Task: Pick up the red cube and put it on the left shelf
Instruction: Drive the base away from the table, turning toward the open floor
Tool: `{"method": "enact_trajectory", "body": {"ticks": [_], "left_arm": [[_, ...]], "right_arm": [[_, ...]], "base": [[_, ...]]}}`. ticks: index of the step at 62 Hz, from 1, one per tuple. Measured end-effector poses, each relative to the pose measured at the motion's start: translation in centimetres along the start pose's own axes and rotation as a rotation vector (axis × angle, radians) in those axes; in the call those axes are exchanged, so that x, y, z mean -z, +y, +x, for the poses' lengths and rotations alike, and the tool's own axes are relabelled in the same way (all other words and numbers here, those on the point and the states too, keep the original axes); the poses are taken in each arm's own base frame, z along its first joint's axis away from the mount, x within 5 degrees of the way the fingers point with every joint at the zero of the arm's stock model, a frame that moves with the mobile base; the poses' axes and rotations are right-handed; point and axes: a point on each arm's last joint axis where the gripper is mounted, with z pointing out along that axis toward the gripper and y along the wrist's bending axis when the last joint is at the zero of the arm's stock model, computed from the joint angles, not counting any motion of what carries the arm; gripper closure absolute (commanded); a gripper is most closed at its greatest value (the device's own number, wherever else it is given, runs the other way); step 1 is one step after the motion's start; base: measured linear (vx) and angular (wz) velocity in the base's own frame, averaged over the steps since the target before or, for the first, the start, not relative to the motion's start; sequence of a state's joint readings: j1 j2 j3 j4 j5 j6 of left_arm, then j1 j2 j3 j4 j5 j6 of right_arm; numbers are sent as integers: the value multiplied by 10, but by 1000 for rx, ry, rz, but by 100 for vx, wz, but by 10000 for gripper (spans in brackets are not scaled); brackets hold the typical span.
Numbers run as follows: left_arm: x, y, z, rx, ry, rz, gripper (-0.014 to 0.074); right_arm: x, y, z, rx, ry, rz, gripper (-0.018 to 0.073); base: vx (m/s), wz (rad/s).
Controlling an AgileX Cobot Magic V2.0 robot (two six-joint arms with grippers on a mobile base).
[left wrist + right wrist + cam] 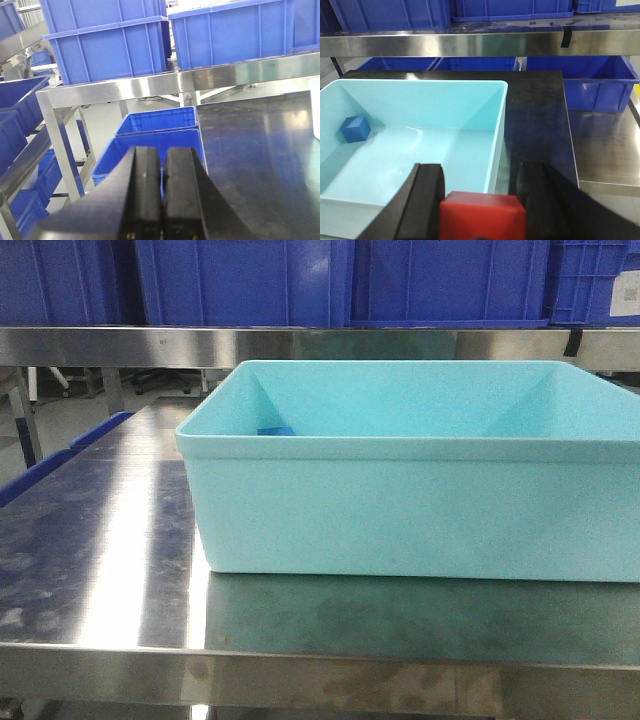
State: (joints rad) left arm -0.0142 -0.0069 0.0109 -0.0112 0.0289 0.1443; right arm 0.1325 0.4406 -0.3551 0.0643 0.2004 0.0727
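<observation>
While gripped by right tool (483, 206), red cube (483, 221) plain, matte; left tool (162, 195) clenched.

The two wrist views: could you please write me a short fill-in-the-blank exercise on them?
The right gripper is shut on a cube coloured ___.
Inside the turquoise tub lies a small block coloured ___.
The left gripper is shut and holds ___.
Missing words: red; blue; nothing.
</observation>
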Motion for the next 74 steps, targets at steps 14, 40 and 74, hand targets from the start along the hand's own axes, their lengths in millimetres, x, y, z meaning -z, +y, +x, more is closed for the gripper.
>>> {"method": "enact_trajectory", "body": {"ticks": [14,40,74], "left_arm": [[0,0,0,0,0,0,491],[0,0,0,0,0,0,491],[0,0,0,0,0,0,491]], "right_arm": [[0,0,0,0,0,0,503],[0,0,0,0,0,0,503],[0,0,0,0,0,0,503]], "base": [[-5,1],[-7,15],[-10,24]]}}
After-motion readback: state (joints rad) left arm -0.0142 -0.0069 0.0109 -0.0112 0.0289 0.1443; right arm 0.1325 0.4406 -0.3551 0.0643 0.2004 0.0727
